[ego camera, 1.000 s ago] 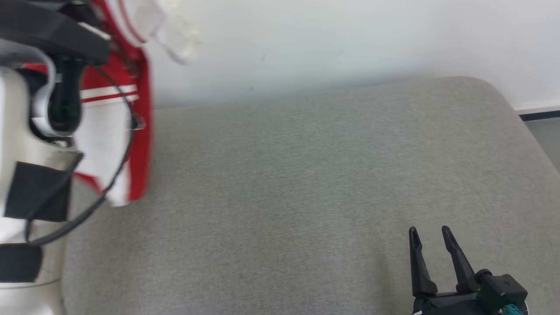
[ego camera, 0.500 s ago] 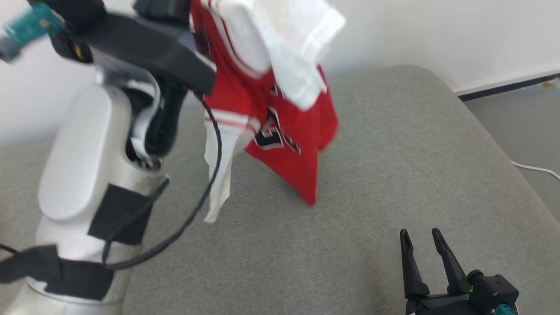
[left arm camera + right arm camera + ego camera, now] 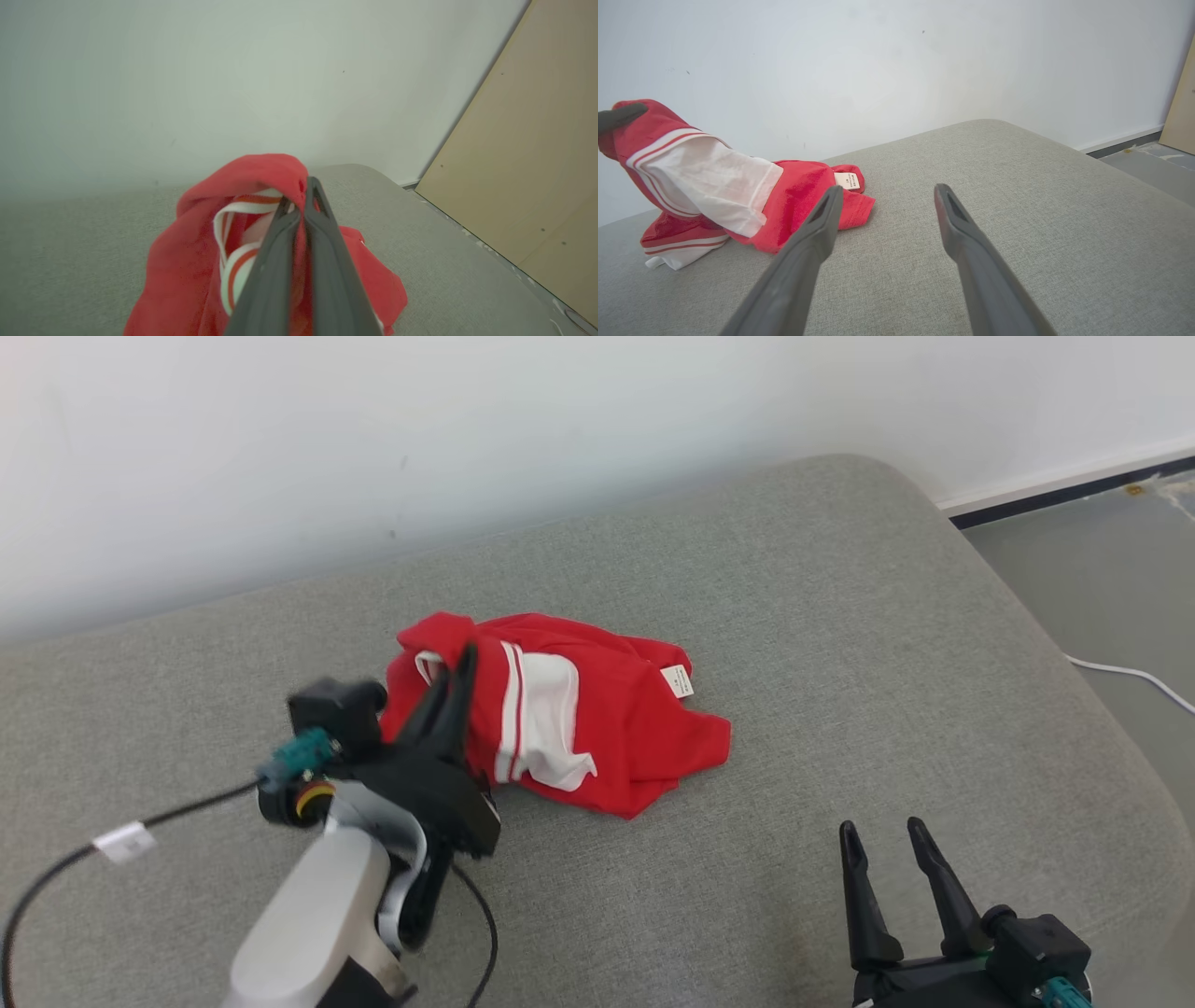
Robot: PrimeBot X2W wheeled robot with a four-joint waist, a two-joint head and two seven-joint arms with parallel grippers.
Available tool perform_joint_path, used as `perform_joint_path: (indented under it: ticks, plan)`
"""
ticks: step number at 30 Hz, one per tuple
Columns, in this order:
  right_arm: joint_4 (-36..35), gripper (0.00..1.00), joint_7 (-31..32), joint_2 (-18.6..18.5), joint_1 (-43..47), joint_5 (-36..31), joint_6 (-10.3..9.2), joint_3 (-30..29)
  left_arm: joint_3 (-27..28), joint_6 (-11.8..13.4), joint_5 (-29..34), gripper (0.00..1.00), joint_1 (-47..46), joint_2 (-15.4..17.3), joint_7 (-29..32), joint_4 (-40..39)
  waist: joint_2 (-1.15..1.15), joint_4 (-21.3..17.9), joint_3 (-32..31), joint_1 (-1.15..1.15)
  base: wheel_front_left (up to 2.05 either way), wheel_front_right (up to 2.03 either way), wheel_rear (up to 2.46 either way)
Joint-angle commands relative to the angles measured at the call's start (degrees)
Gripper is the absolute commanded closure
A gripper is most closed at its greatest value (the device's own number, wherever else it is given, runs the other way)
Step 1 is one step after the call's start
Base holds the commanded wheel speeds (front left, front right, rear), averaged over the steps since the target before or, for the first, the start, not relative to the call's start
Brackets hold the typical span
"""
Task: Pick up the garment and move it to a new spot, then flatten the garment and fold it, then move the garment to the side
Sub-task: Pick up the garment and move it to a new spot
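Left gripper (image 3: 462, 658), fingers pressed together, pinches a raised fold of the red-and-white garment (image 3: 616, 728), which lies crumpled on the grey cushion (image 3: 840, 663). Right gripper (image 3: 881, 824) hovers wide open and empty, well apart from it.

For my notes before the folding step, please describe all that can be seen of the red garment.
The garment is a red jersey of thin, soft-looking cloth with white panels and red-white striped trim, and a small white label. It lies crumpled, not flat, on the grey cushion. The left hand is shut on one edge and holds it raised above the heap.
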Motion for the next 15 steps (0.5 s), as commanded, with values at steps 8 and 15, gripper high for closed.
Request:
perform_joint_path:
  ticks: [8,15]
  plan:
    - [0.1,0.00,0.0,0.1,0.0,-0.6,-0.12,1.2,-2.6,-0.9,1.7,0.00,-1.4,-1.1,-3.9,6.3,0.00,2.0,-1.1,0.00,0.00,0.00,0.00]
    - [-0.3,0.00,0.0,0.1,1.4,-0.6,-0.12,1.1,0.3,-0.6,2.1,0.00,-0.8,1.1,-5.5,4.4,0.00,5.5,-3.4,0.00,0.00,0.00,0.00]
